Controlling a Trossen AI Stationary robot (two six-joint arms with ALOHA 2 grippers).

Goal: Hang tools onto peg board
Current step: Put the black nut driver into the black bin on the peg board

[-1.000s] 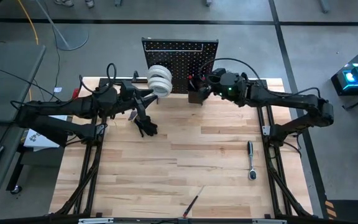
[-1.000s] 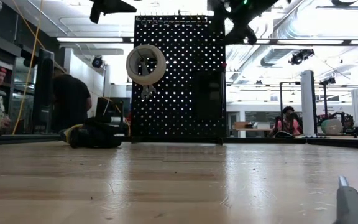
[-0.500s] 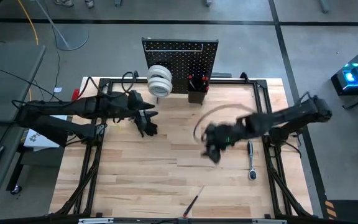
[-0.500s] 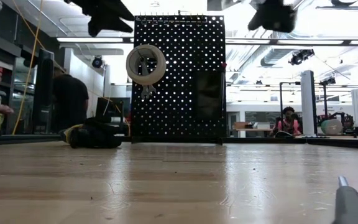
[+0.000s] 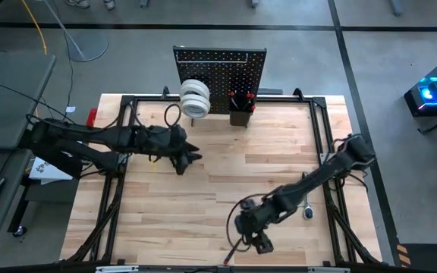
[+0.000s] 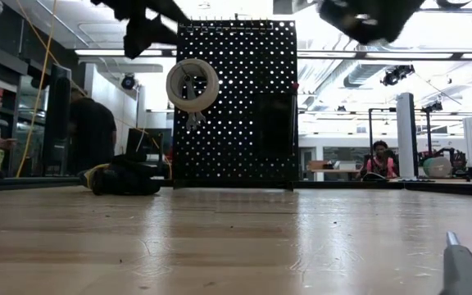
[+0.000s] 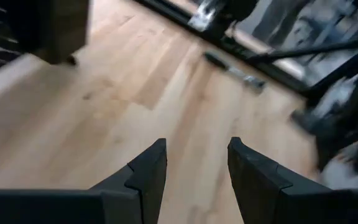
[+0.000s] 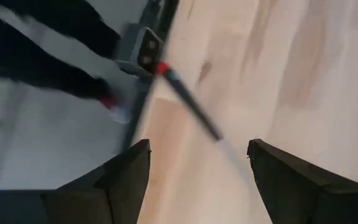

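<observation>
right gripper (image 5: 258, 241) hangs over the near edge of the light wooden plank tabletop (image 5: 226, 171), fingers spread wide with nothing between them. in the right wrist view the two dark fingers (image 8: 124, 174) frame a slim screwdriver with a dark shaft and red collar (image 8: 187, 109), which lies flat on the wood near the tabletop edge, apart from both fingers. high view shows the same screwdriver (image 5: 234, 248) just beside the gripper, on its left-arm side.

left gripper (image 5: 187, 155) sits above the tabletop in front of the peg board, fingers parted a moderate gap, holding nothing; left wrist view shows bare planks between the fingers (image 7: 146, 171).

upright black perforated peg board (image 5: 220, 68) stands at the far edge of the tabletop, about centred. white tape rolls (image 5: 195, 99) hang on its front, toward the left arm's side; low view shows them as a white ring (image 6: 192, 84) high on the panel. small black open-topped bin (image 5: 240, 114) is fixed to the board's front, on the right arm's side of the rolls, with red-handled tools standing in it; how many, cannot tell.

silver ratchet with a dark grip (image 5: 306, 196) lies flat on the tabletop on the right arm's side, near the right arm, well apart from the board. the screwdriver's end shows at the near corner of the low view (image 6: 465, 266).

people show in the room beyond the tabletop in the low view.
</observation>
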